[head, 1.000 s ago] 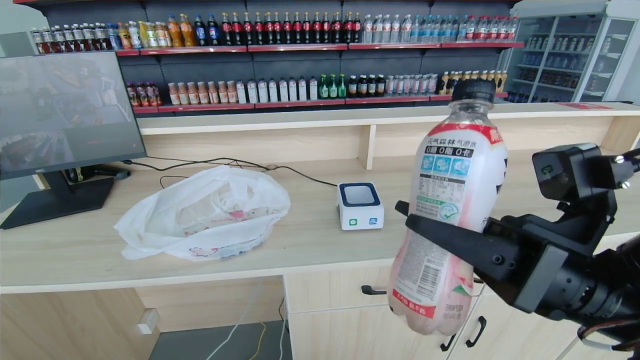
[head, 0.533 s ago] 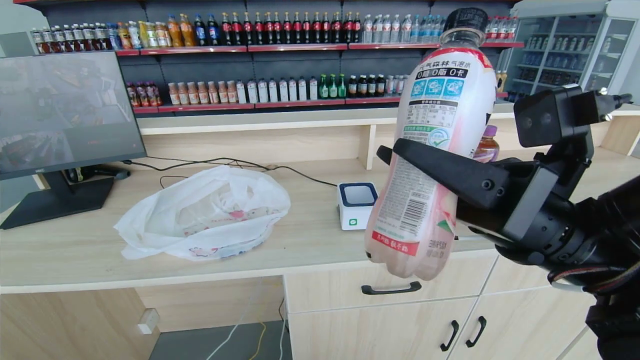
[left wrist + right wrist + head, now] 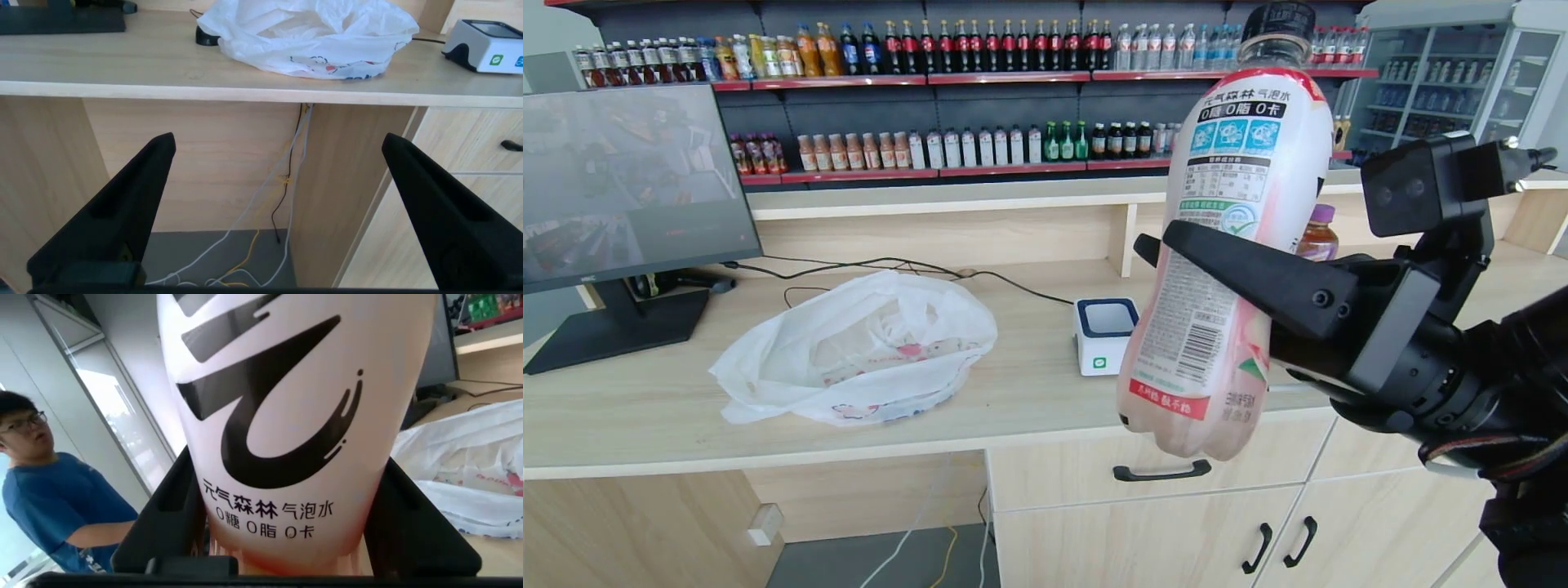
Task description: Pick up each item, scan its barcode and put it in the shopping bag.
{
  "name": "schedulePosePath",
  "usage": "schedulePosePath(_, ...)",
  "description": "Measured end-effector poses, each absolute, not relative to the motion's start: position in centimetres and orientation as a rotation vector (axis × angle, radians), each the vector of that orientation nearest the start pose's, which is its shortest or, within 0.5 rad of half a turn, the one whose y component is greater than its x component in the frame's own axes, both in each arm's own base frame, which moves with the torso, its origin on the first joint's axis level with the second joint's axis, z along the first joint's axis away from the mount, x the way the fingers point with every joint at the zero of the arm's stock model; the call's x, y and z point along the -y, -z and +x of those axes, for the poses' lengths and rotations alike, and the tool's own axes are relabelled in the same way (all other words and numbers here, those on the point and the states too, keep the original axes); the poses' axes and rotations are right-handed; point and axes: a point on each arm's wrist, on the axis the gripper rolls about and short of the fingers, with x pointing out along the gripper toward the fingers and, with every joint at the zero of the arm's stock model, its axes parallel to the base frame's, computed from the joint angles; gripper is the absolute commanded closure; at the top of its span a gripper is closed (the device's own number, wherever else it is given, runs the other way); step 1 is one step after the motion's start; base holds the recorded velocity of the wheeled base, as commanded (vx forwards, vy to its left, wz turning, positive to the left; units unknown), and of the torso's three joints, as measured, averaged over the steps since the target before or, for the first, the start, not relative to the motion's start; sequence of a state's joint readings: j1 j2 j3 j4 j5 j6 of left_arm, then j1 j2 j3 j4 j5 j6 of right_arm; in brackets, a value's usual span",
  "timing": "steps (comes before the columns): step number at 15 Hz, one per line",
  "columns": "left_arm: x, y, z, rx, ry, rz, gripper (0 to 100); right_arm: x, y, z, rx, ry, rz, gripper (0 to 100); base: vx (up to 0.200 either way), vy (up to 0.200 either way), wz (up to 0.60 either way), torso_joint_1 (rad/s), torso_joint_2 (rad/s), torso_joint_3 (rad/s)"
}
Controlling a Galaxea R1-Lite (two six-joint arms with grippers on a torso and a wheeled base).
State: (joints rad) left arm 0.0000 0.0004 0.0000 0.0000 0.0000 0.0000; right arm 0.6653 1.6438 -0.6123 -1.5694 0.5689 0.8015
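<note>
- Closest to us, our right pincer [image 3: 1176, 249] is clamped round the middle of the pink drink bottle [image 3: 1233, 188]. It's up in the air, nearly upright, with the barcode facing our head camera.
- Our left pincer [image 3: 278, 220] hangs low in front of the bench [image 3: 1029, 392], spread wide, nothing in it.
- On the bench sits the scanner [image 3: 1106, 335], with the white shopping bag [image 3: 866, 359] to its left.
- Way back are shelves of drinks [image 3: 1013, 49].

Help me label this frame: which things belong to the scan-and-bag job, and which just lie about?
Job: pink drink bottle, right gripper holding it, barcode scanner, white shopping bag.
Lying about: monitor, black cable, shelved drinks.
</note>
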Motion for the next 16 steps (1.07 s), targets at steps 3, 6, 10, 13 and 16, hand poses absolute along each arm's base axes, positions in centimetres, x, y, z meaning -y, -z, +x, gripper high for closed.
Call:
schedulePosePath(3,0.0,-7.5,-2.3,0.0,0.0,0.0,0,-17.0,-24.2,19.6,0.071,-1.369,0.705,100,0.0,0.0,0.0,0.0,0.0,0.0)
schedulePosePath(6,0.0,-7.5,-2.3,0.0,0.0,0.0,0,-17.0,-24.3,19.6,0.075,-1.374,0.704,100,0.0,0.0,0.0,0.0,0.0,0.0)
schedulePosePath(10,0.0,-7.5,-2.3,0.0,0.0,0.0,0,-16.9,-24.2,19.5,0.109,-1.369,0.65,100,0.0,0.0,0.0,0.0,0.0,0.0)
schedulePosePath(13,0.0,-7.5,-2.3,0.0,0.0,0.0,0,-16.9,-24.2,19.5,0.141,-1.36,0.611,100,0.0,0.0,0.0,0.0,0.0,0.0)
schedulePosePath(16,0.0,-7.5,-2.3,0.0,0.0,0.0,0,-16.7,-23.1,19.3,0.2,-1.324,0.479,100,0.0,0.0,0.0,0.0,0.0,0.0)
